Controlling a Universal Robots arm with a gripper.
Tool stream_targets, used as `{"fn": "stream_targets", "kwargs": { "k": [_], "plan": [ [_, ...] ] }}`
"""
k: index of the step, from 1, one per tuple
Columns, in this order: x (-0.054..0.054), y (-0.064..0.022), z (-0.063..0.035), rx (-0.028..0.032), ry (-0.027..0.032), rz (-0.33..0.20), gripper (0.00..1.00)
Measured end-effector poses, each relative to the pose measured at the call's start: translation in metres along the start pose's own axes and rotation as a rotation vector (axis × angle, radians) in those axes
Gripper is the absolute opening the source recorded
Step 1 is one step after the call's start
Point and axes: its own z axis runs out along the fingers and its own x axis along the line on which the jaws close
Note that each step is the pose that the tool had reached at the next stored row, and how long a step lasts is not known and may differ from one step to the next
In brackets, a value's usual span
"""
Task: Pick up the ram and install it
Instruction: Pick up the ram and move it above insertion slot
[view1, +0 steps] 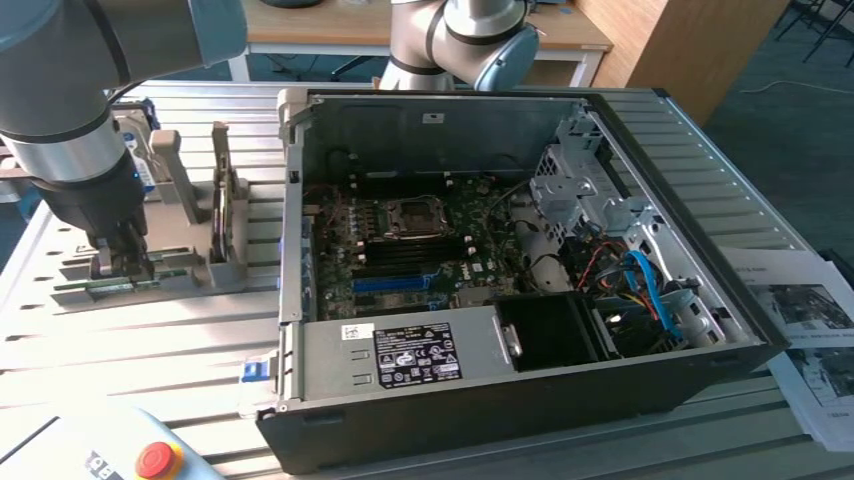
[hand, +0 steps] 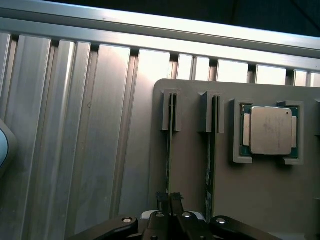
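Tool (hand: 169, 200) is pinched nearly shut on the ram (hand: 171, 145). The ram stands on edge in the holder (hand: 260, 200) on the desk (view1: 160, 340), beside the case (view1: 534, 405).

Grey slotted holder (view1: 174, 275) on ribbed aluminium tabletop (view1: 134, 350), exterior view's left of open black PC case (view1: 534, 405). Thin green ram stick (hand: 170, 150) on edge in holder, tool (hand: 169, 197) clamped on it; square silver processor (hand: 270, 130) alongside.

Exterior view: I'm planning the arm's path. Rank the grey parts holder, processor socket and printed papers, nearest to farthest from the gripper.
1. Grey parts holder, directly under the gripper, exterior view's left.
2. Processor socket, inside the case, centre.
3. Printed papers, exterior view's far right.
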Motion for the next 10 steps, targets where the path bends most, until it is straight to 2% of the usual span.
{"fn": "stream_targets", "kwargs": {
  "k": [6,10],
  "plan": [
    [0.0,0.0,-0.0004,0.0004,-0.0001,0.0,0.12],
    [0.0,0.0005,-0.0104,0.0001,0.0,0.0,0.12]
  ]
}}
